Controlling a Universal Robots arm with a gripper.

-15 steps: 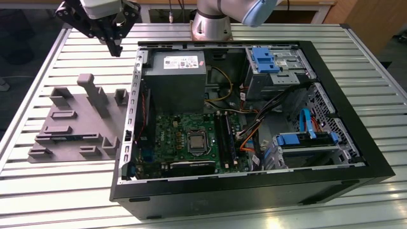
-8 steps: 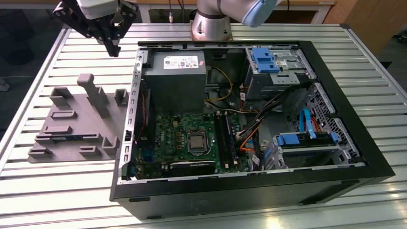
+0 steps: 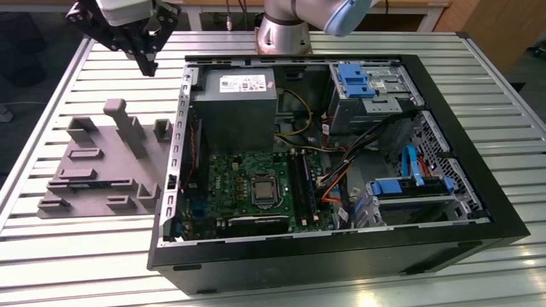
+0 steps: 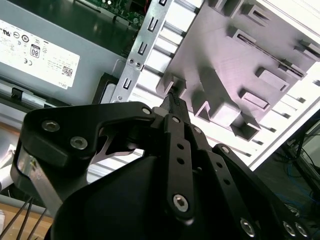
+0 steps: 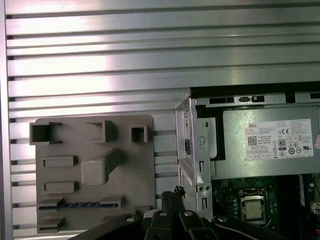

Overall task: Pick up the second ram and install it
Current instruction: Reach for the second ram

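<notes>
On the slatted metal table (image 3: 85,256), an open computer case (image 3: 341,262) lies just beside a grey fixture block (image 3: 102,144) on the exterior view's left. The pincer (image 3: 150,65) hangs above the table near both, pressed together and empty (touching nothing). The second ram (image 5: 80,205) sits in a slot of the block, apart from the pincer.

Workshop, slatted aluminium bench (image 3: 77,256), opened computer case (image 3: 324,262)
</notes>
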